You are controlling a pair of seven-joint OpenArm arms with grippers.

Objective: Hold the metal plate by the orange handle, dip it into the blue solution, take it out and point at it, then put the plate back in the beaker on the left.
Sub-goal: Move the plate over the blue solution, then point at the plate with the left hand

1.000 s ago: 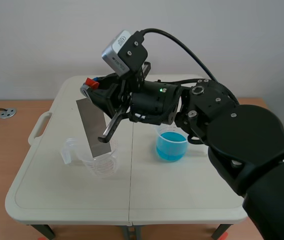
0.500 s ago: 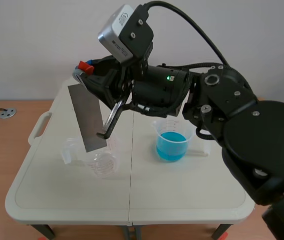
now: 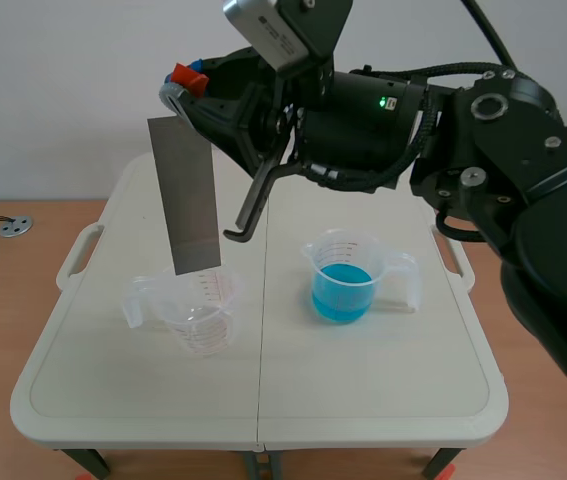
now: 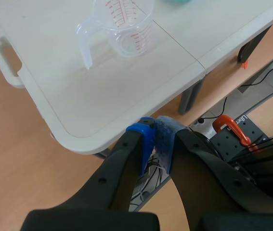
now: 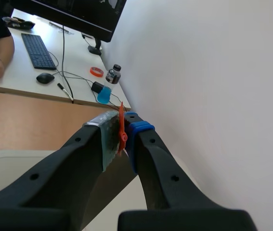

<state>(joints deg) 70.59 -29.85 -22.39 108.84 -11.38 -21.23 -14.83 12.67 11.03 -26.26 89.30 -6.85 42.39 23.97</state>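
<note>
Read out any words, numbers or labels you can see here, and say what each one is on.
"Luk...": white letters on the black panel under the table; the rest is unreadable.
Red scale numbers on the empty beaker: too small to read.
Red scale marks on the beaker of blue solution: too blurred to read.
No writing shows on the metal plate.

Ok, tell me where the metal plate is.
In the scene view the metal plate hangs from the right gripper, over the clear beaker on the left.
</note>
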